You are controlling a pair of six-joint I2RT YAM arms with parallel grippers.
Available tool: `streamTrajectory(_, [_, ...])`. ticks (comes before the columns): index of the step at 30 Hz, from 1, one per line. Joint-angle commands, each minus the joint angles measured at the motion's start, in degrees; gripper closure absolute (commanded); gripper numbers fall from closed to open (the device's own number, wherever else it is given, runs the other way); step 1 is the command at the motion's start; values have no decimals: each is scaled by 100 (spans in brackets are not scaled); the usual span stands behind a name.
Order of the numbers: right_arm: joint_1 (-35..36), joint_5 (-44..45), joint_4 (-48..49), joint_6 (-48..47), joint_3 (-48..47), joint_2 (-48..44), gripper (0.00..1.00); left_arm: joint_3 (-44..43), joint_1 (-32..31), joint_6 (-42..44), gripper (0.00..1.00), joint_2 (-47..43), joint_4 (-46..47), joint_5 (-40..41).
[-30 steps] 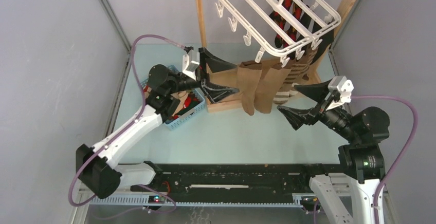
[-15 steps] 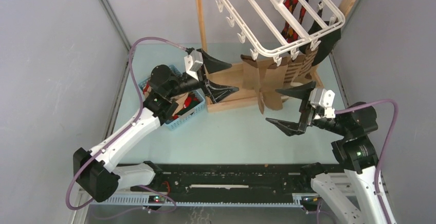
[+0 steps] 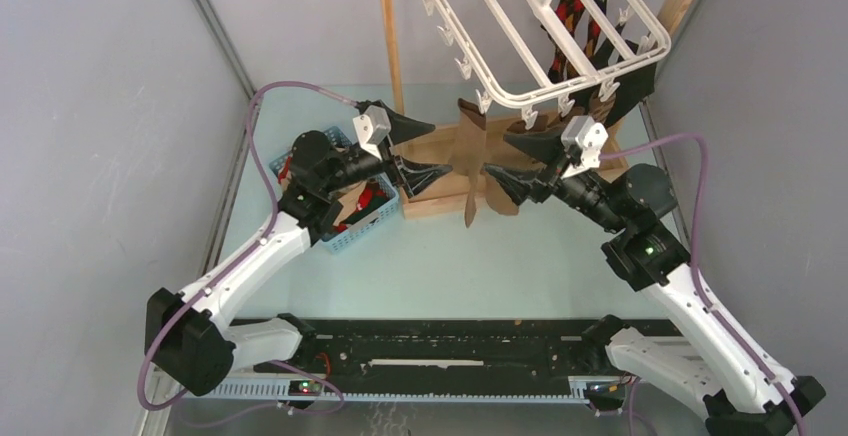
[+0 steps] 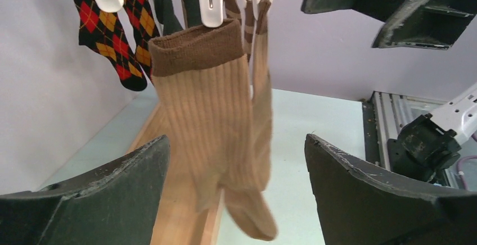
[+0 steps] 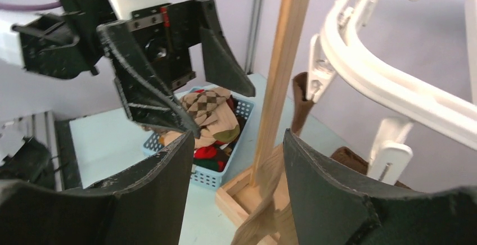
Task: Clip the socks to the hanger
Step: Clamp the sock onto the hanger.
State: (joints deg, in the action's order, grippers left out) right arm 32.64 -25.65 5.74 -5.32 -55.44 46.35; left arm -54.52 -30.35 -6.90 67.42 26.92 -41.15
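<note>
**Tan sock clipped, both grippers standing off**

A plain tan sock hangs by its brown cuff from a white clip on the hanger, with a second tan sock just behind it and a red-orange-black argyle sock further along. The frame hangs tilted from the wooden stand, so the socks dangle free above the desk.

The left gripper faces the sock with its jaws spread wide and holds nothing. The right gripper sits opposite, close beside the sock's lower part, with its jaws moderately apart and nothing pinched.

More socks wait in the blue basket. This clip looks done, and another pick probably follows.
</note>
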Motion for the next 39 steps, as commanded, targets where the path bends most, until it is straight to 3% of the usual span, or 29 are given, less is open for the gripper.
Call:
streamTrajectory(1, [262,1151,617,365,-31,129,33,117,75,332,8,-62,232,13])
streamTrajectory(9, [697,2182,1059,491,-37,458,29,-231,252,473,12,465,233,-203])
streamTrajectory(16, [402,2743,947,808,-32,551,31,-680,441,450,17,844,280,-449])
streamTrajectory(35, [-351,2282,574,1009,-32,395,34,-1483,451,-198,15,1676,784,-869])
streamTrajectory(39, [-394,2168,494,986,-32,333,34,-1658,430,-794,24,1898,1396,-1224])
